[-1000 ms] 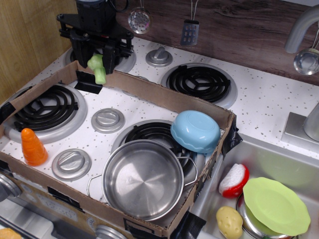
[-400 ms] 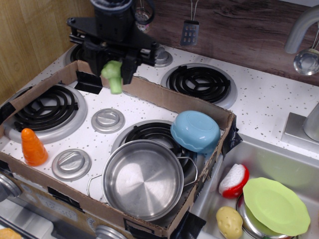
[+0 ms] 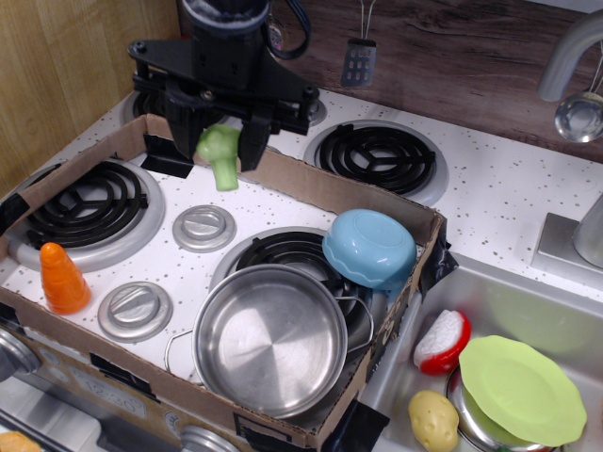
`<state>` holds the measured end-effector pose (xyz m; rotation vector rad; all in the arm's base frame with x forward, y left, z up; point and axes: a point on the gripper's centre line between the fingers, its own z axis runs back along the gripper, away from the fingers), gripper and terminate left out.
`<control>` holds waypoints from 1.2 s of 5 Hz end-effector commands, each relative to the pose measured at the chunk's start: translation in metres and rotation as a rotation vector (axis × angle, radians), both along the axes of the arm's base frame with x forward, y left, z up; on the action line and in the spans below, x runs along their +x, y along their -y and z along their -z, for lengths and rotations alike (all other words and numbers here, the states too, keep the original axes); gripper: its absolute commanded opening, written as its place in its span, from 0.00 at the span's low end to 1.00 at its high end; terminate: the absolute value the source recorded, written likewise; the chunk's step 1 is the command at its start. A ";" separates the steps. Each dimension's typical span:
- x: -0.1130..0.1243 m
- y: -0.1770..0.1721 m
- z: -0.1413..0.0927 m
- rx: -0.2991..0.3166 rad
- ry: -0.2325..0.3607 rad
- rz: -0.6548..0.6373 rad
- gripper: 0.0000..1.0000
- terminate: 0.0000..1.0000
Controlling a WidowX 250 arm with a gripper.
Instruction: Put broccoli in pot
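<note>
Tool (image 3: 222, 143): black, hangs above the back edge of the cardboard tray (image 3: 311, 184), fingers pinching the broccoli (image 3: 220, 155) from both sides. Broccoli is off the surface, head up between the fingers, pale stalk pointing down and slightly fwd, over the tray's rear wall.

Pot (image 3: 270, 339): sits at the front of the tray, upright, shiny inside with nothing in it, wire handles at left and right. It stands well apart from the broccoli, toward the front-right.

Blue bowl (image 3: 369, 248): tilted, resting on the burner just behind the pot, at the pot's right rear rim; contact cannot be confirmed.

Orange carrot (image 3: 62, 279): upright at the front-left of the tray, beside a grey knob (image 3: 135, 310).

Stove surface (image 3: 490, 179): white, speckled, w/ coil burners in and behind the tray.

Sink (image 3: 565, 325), right of tray: holds a lime-green plate (image 3: 521, 389), a potato (image 3: 433, 420) and a red-and-white item (image 3: 442, 341).
</note>
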<state>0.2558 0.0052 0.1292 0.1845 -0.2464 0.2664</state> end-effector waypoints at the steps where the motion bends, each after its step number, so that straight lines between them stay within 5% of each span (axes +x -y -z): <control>1: -0.017 0.009 0.012 -0.030 -0.003 -0.041 0.00 0.00; 3: -0.032 0.012 0.013 -0.086 -0.048 -0.005 0.00 0.00; 5: -0.041 0.025 0.018 -0.122 -0.030 0.073 0.00 0.00; 6: -0.043 0.033 0.021 -0.121 -0.010 0.091 1.00 0.00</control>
